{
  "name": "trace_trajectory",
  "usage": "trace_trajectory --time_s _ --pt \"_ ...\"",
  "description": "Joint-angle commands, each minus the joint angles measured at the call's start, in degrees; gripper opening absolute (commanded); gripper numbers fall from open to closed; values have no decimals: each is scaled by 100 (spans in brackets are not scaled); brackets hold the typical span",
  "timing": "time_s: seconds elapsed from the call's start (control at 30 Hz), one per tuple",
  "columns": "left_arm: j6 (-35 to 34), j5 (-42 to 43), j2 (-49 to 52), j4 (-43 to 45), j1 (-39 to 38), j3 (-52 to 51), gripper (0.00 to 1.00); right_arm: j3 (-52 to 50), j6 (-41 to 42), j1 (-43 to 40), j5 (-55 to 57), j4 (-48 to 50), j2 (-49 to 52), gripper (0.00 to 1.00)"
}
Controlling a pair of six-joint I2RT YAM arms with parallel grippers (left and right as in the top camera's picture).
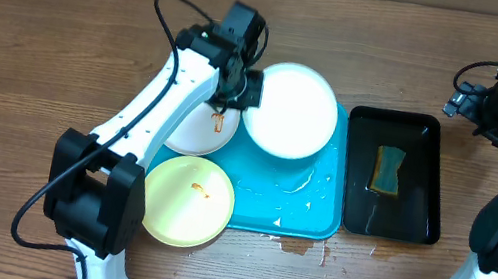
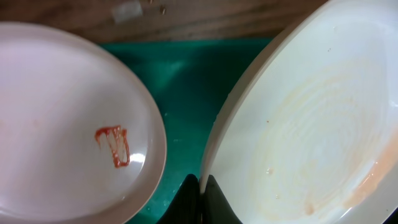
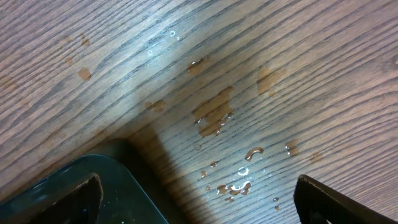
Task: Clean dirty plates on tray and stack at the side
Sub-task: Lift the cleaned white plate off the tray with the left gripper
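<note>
overhead view of a wooden table (image 1: 52, 46) with a turquoise tray (image 1: 302, 214) at its middle and a robot arm on either side. two plates sit on the tray, and a third is held up above it. a large white plate (image 1: 292, 114) hangs over the tray's far right part and reaches past its far rim; up close it shows a faint orange film. a smaller white plate (image 1: 197, 133) lies at the tray's far left corner, hanging over the left edge, with a red smear (image 2: 114, 146) on it. a yellow-green plate (image 1: 186, 202) lies at the tray's near left corner, overhanging the left and near edges, with a small orange smear (image 1: 200, 190). the left gripper (image 2: 200, 190) is over the tray's far left part, its two fingers pinched together on the left rim of the large white plate, between that plate and the smaller white one. water droplets (image 1: 297, 183) glisten on the bare right part of the tray. just right of the tray sits a black tray (image 1: 426, 139) holding a sponge (image 1: 388, 170). the right gripper (image 3: 208, 205) hangs beyond the black tray, well right of the turquoise tray, jaws spread wide and holding nothing, above wet wood.
</note>
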Motion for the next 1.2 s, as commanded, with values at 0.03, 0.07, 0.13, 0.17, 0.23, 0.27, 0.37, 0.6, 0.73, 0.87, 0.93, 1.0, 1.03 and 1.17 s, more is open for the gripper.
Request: trace_trajectory --time_s 0.03,0.07,0.13,0.17,0.23,0.27,0.37,0.6,0.73,0.87,0.93,1.0,1.03,1.17 --pt "168 -339 48 -9 -181 581 4 111 -2 15 57 20 -175 100" --pt "168 -455 48 2 -245 647 4 111 -2 15 57 20 -177 100" --pt "166 -671 48 37 -407 756 4 111 -2 15 55 20 -177 100" --pt "166 -743 48 83 -496 769 4 111 -2 15 57 20 -177 100" --pt "160 -841 48 181 -686 769 4 111 -2 15 57 20 -175 100" --pt "138 -905 48 227 -785 769 4 111 -2 15 55 20 -177 100" --pt "103 -1174 48 413 -1137 769 4 111 -2 15 57 20 -177 100" --pt "286 -1947 48 874 -1969 769 4 111 -2 15 57 20 -177 100" --pt "496 -2859 50 955 -2450 769 4 111 -2 15 55 20 -177 100" --pt "739 -3696 50 1113 -2859 769 4 111 -2 15 55 20 -177 100" --pt "870 -3926 50 1204 -3047 769 4 111 -2 15 57 20 -175 100" --pt "1064 -4144 50 1300 -3213 769 4 111 -2 15 57 20 -177 100" --pt "1141 -4271 50 1331 -3292 769 4 111 -2 15 57 20 -177 100" --pt "1307 -4922 50 1401 -3563 769 4 111 -2 15 57 20 -177 100"
